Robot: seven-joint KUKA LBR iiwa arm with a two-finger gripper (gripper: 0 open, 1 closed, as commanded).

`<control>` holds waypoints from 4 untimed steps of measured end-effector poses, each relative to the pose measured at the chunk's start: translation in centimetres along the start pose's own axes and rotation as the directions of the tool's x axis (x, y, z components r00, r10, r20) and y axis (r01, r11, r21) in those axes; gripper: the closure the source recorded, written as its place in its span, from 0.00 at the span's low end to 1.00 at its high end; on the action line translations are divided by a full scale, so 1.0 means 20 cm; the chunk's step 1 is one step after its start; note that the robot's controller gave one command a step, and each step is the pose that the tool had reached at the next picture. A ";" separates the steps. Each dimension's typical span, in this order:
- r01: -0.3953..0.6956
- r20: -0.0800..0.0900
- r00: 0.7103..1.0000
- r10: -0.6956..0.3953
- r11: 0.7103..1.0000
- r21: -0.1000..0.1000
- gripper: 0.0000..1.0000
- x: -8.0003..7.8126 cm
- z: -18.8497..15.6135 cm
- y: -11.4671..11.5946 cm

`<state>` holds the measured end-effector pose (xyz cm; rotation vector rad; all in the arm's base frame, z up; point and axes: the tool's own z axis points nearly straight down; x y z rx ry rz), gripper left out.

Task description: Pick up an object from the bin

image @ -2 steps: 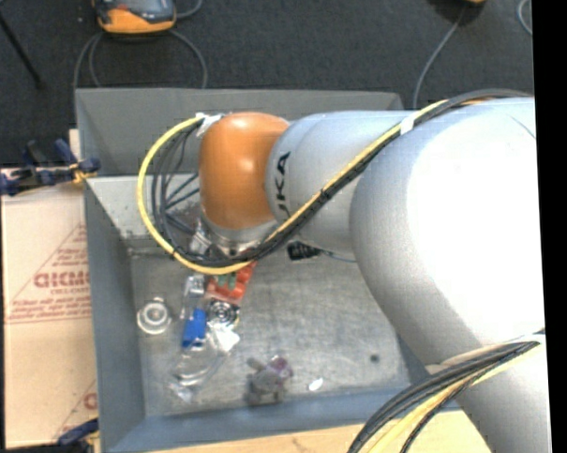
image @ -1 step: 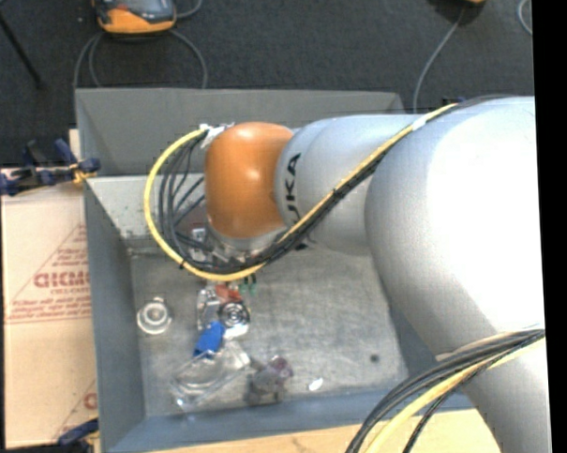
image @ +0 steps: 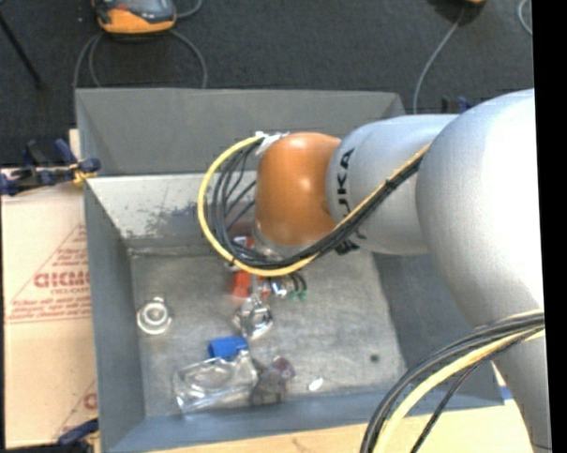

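Just beside the jaws lies a small blue piece [image: 228, 347].

arm w/ orange wrist cover [image: 296, 187] extended in from rt | gripper [image: 254, 318] hung low over mid bin [image: 114, 322] floor, just above small blue obj [image: 227, 347] | clear crumpled plastic [image: 208, 384] & dark grey lump [image: 270, 386] lay nr front wall, side by side | clear round cap [image: 153, 317] sat apart at left | tiny white bit [image: 316, 385] lay rt of lump

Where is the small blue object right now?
In the camera view the blue object lies left of centre, just below the gripper and above the clear plastic piece.
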<state>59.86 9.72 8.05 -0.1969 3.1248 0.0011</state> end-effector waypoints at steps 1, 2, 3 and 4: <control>0.005 0.009 1.000 -0.005 1.000 -0.002 0.00 0.50 0.01 -0.22; 0.004 0.012 1.000 -0.004 1.000 -0.002 1.00 0.49 0.01 -0.22; 0.025 0.000 1.000 -0.025 1.000 0.002 1.00 0.47 -0.42 -0.22; 0.037 0.001 0.999 -0.037 0.999 0.003 1.00 0.44 -0.81 -0.28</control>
